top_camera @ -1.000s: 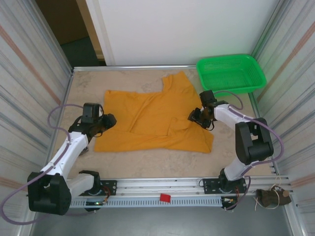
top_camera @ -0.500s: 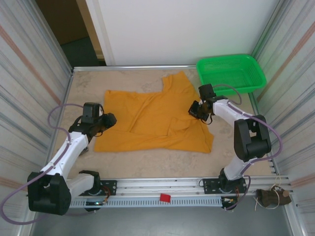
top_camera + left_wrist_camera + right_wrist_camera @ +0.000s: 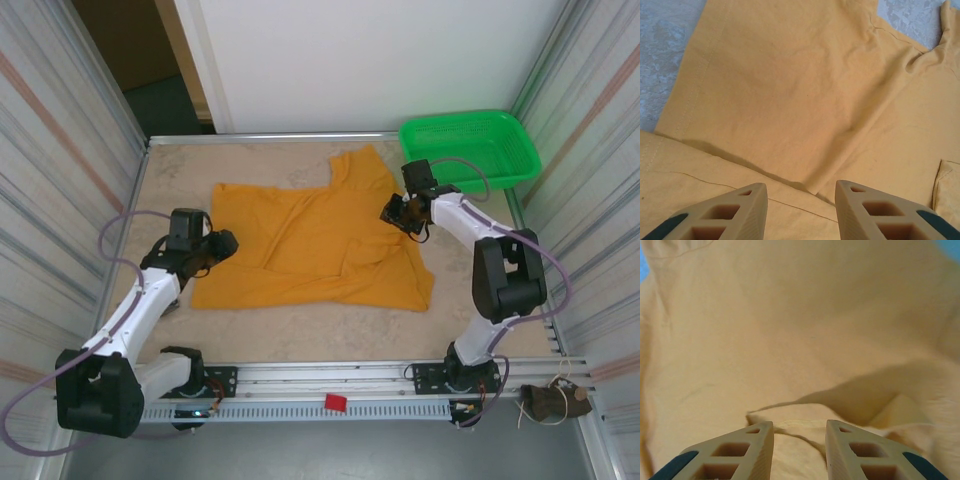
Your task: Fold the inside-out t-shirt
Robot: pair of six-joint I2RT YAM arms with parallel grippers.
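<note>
Mustard-orange t-shirt (image 3: 310, 245) lies spread and rumpled across the middle of the surface (image 3: 300, 340). One sleeve points to the far side, near the green basket (image 3: 468, 118) in the far right corner.

Left tool (image 3: 222, 245) hovers well above the shirt's left edge. Left wrist view: jaws moderately apart over a folded flap, nothing between them.

Right tool (image 3: 397, 212) sits at the shirt's right edge, just near of the far sleeve. Right wrist view: jaws narrowly apart, a raised cloth fold just ahead of the tips, not pinched.
</note>
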